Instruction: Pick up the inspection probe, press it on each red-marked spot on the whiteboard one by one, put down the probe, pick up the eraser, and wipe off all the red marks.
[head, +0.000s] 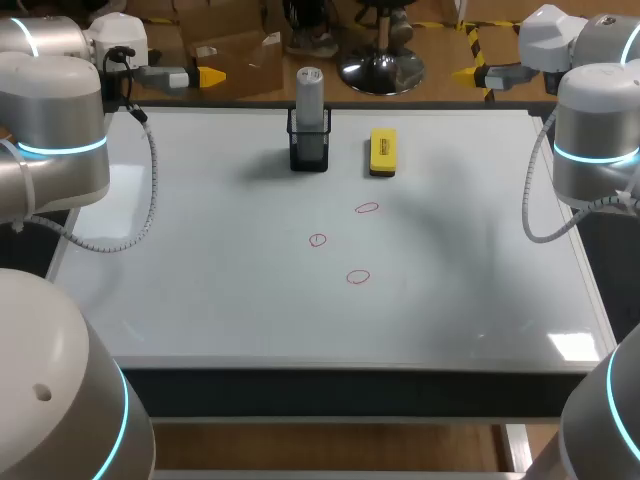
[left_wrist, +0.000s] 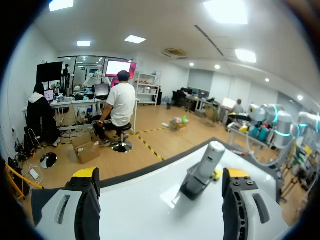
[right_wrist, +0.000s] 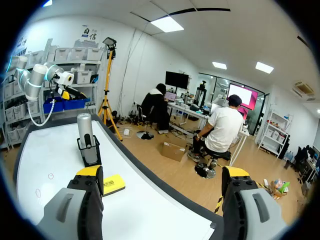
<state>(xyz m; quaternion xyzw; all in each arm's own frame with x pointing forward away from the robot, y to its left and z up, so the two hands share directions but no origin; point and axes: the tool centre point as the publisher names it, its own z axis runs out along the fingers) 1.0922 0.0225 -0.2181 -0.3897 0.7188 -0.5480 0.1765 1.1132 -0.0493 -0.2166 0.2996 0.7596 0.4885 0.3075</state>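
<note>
Nothing is done yet: the grey cylindrical probe (head: 310, 95) stands in its black mesh holder (head: 309, 152), the yellow block eraser (head: 383, 152) just beside it, three red marks (head: 367, 208) unwiped; left fingers (left_wrist: 86, 173) and right fingers (right_wrist: 89, 172) are spread wide, empty

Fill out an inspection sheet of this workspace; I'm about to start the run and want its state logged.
Surface: whiteboard, glare near its front right corner.
Job's things: probe upright in holder at the far side; eraser flat beside it, apart; three red marks mid-board, unwiped.
Clutter: nothing seen.
Grippers: left gripper and right gripper open, empty, by the far corners.
Cables: left cable and right cable loop over the board's side edges.
Surroundings: nothing seen reaching over the table.
</note>
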